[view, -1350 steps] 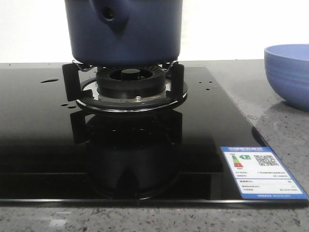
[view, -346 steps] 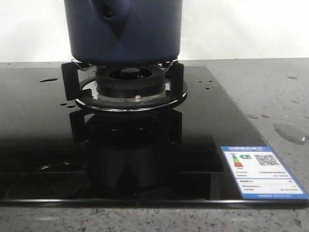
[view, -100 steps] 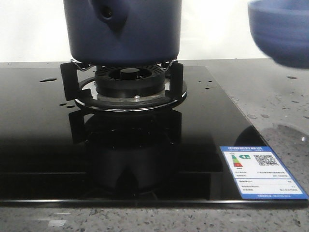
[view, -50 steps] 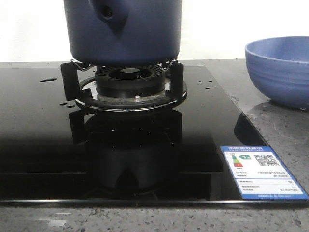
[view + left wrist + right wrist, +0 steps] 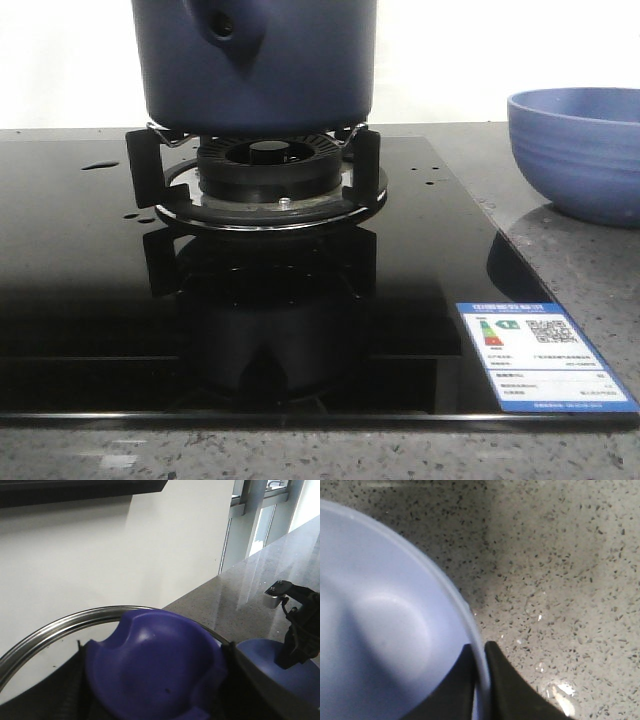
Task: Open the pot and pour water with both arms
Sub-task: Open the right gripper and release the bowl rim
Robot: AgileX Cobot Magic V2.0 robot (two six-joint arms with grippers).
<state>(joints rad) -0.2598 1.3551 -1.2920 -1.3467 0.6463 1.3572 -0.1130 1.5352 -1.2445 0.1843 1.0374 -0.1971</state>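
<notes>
2 arms busy. Pot (image 5: 255, 65) sits on burner stand (image 5: 262, 178), centre of hob. Right fingers (image 5: 480, 680) pinch bowl (image 5: 578, 150) rim, bowl on worktop (image 5: 580, 270) right of hob. Left fingers (image 5: 150, 680) hold lid (image 5: 150, 660) aloft, clearing pot for pouring.

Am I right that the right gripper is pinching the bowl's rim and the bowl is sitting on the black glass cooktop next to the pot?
Not quite. The right gripper does pinch the rim of the bowl, but the front view shows the bowl resting on the speckled stone counter, to the right of the black glass cooktop. The pot sits on the burner.
</notes>
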